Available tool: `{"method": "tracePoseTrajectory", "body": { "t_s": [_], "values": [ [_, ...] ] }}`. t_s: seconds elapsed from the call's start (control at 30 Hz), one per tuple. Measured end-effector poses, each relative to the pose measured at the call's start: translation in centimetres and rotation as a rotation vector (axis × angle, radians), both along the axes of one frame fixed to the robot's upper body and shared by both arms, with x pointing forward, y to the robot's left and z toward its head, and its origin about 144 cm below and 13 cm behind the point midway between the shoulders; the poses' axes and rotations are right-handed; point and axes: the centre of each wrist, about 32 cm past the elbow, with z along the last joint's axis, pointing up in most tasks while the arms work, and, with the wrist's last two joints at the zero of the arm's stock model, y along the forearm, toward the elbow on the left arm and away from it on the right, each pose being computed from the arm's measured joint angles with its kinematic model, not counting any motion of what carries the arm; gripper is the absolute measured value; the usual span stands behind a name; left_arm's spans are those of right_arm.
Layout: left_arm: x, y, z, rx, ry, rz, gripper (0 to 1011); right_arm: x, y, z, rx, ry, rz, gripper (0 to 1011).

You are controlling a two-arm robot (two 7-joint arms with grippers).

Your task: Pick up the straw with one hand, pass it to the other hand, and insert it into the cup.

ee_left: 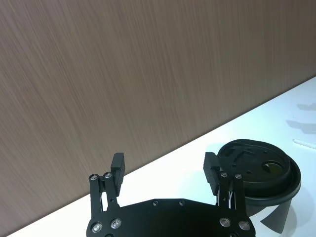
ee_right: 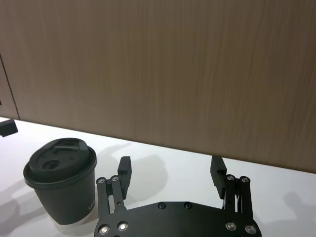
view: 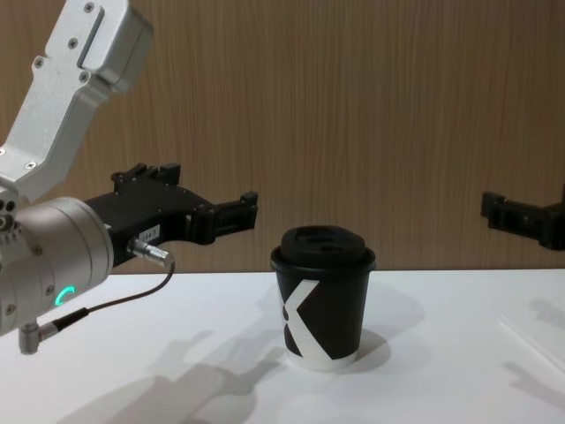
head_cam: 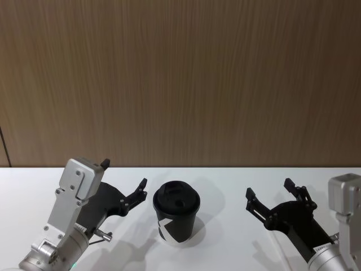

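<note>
The black cup point(head_cam: 176, 220) with its domed lid and white K mark point(view: 300, 314) stands upright on the white table, between my two grippers. My left gripper point(head_cam: 124, 173), on the silver wrist with a green ring point(view: 60, 296), hovers open just left of the cup with nothing between its fingers. To the cup's right, my right gripper point(head_cam: 269, 188) is also open and holds nothing. In the left wrist view a thin white straw point(ee_left: 303, 143) lies flat on the table beyond the cup point(ee_left: 261, 173), on the right gripper's side. The right wrist view has the cup point(ee_right: 61, 182) beside its open gripper point(ee_right: 170, 168).
A brown wood-grain wall point(head_cam: 180, 79) closes off the back of the white table point(head_cam: 225, 180). A black cable point(view: 115, 305) hangs from the left wrist above the tabletop.
</note>
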Motion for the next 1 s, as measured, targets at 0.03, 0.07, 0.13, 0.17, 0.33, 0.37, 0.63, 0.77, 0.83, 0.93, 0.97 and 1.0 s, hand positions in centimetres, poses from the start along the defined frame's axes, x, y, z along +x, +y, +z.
{"method": "tracePoseTrajectory", "body": {
  "t_s": [0.03,0.07,0.13,0.17,0.33,0.37,0.63,0.77,0.83,0.93,0.97,1.0],
  "values": [
    [0.0,0.0,0.0,0.0,0.0,0.0,1002,-0.1,0.0,-0.1,0.001,-0.004,0.0,1001],
    [0.0,0.0,0.0,0.0,0.0,0.0,1002,-0.1,0.1,-0.1,0.001,-0.008,0.0,1001],
    [0.0,0.0,0.0,0.0,0.0,0.0,1002,-0.3,0.2,-0.2,0.004,-0.02,0.001,1001],
    [0.0,0.0,0.0,0.0,0.0,0.0,1002,-0.4,0.2,-0.3,0.005,-0.024,0.002,1001],
    [0.0,0.0,0.0,0.0,0.0,0.0,1002,-0.4,0.2,-0.3,0.006,-0.029,0.002,1001],
    [0.0,0.0,0.0,0.0,0.0,0.0,1002,-0.4,0.2,-0.3,0.006,-0.029,0.002,1001],
    [0.0,0.0,0.0,0.0,0.0,0.0,1002,-0.4,0.2,-0.3,0.006,-0.029,0.002,1001],
    [0.0,0.0,0.0,0.0,0.0,0.0,1002,-0.3,0.2,-0.2,0.002,-0.028,0.002,1001],
    [0.0,0.0,0.0,0.0,0.0,0.0,1001,-0.1,0.3,0.1,-0.007,-0.023,0.003,1001],
    [0.0,0.0,0.0,0.0,0.0,0.0,1002,0.4,0.3,0.7,-0.024,-0.012,0.005,1001],
    [0.0,0.0,0.0,0.0,0.0,0.0,1002,0.6,0.3,0.8,-0.03,-0.004,0.006,1001],
    [0.0,0.0,0.0,0.0,0.0,0.0,1002,0.8,0.3,1.0,-0.034,-0.001,0.006,1001]
  ]
}}
